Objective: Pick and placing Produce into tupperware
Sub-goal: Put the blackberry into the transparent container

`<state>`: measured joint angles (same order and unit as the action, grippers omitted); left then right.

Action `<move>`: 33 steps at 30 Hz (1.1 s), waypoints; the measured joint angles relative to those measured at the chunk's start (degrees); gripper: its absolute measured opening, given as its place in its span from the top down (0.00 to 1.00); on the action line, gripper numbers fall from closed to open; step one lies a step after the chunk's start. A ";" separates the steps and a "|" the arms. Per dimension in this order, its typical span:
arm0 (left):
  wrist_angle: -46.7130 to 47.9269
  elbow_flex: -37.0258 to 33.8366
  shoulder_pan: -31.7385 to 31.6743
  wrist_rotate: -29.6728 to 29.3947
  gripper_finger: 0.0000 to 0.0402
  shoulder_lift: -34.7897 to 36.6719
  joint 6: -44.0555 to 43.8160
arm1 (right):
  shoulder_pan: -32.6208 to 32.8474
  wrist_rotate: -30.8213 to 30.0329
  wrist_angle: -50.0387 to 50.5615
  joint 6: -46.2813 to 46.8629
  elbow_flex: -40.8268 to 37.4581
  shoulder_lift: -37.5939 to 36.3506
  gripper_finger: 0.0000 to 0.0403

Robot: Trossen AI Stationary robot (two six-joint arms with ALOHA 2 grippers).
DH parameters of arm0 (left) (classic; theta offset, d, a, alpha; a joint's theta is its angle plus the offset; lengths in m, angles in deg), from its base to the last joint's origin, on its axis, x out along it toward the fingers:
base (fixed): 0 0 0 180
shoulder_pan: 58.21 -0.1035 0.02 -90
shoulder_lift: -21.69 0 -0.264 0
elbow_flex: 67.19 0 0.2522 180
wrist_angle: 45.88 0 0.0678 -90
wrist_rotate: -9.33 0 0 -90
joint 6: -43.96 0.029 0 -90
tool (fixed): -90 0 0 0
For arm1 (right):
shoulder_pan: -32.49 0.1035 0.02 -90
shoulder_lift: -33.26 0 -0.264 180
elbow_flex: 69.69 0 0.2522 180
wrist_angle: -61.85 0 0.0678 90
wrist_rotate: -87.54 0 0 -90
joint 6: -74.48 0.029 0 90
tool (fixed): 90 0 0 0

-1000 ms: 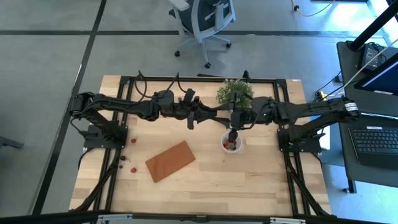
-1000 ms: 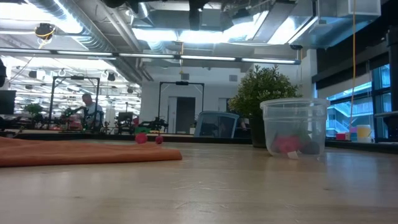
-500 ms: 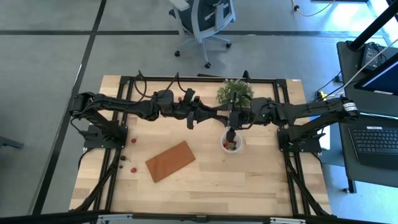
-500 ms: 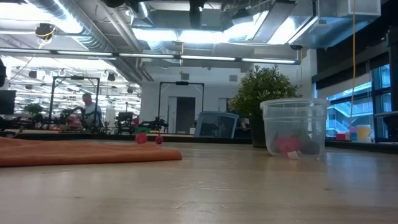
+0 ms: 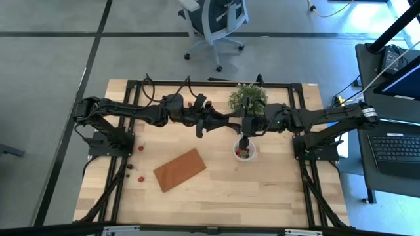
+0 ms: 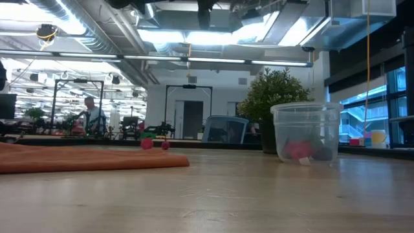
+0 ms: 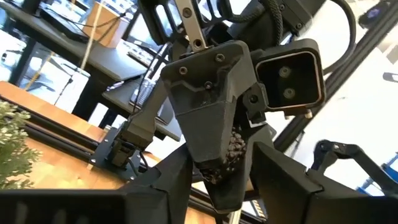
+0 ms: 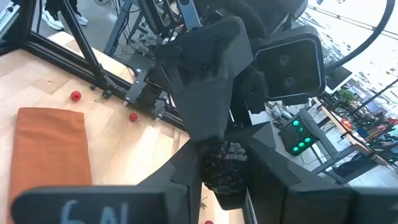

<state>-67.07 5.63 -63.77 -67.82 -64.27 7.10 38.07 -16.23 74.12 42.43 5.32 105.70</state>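
Item: one dark berry (image 8: 224, 163), hanging in mid-air over the table's middle, where the two arms are meeting nose to nose just in front of the plant (image 5: 247, 98). The right gripper (image 8: 224, 182) is looking clenched on it, both dark fingers lying close against the berry's sides; that is a reading from its own wrist view, not a certainty. The left gripper (image 7: 221, 182) is facing the same berry with its fingers standing apart on either side, and I cannot tell whether it is gripping or letting go. Judging by this, a hand-over between the arms is taking place. Destination: the cup (image 6: 306, 113), standing upright on the table just below and slightly to the near side of the meeting point, already holding a few red pieces (image 6: 297, 150) (a darker one may be sitting beside them). The right arm is the nearer of the two to the cup, so the coming move is looking like a short drop down from that side. The berry is roundish, with no long axis worth aligning. Remaining stock: loose red pieces (image 5: 140, 148) lying well apart from the cup, by the left arm's base. Also present: an orange-brown folded cloth lying flat between those pieces and the cup.
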 joint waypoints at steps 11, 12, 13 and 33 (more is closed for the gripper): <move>6.24 0.21 -0.54 3.34 0.32 0.26 1.62 | 0.00 -0.18 6.58 1.04 -0.09 -0.61 0.76; 7.67 0.21 -0.70 3.38 0.31 0.46 1.64 | 0.00 -0.20 8.25 2.13 -0.13 -0.87 0.76; 8.99 0.21 -0.89 3.38 0.31 0.57 1.64 | 0.00 -0.36 9.62 3.45 -0.13 -0.99 0.76; 34.10 0.21 -8.73 2.85 0.30 0.60 4.36 | -0.07 4.04 36.71 35.15 -0.09 -0.45 0.76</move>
<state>-32.97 5.84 -72.51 -64.97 -63.67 11.46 38.01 -12.19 110.83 77.58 5.23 105.25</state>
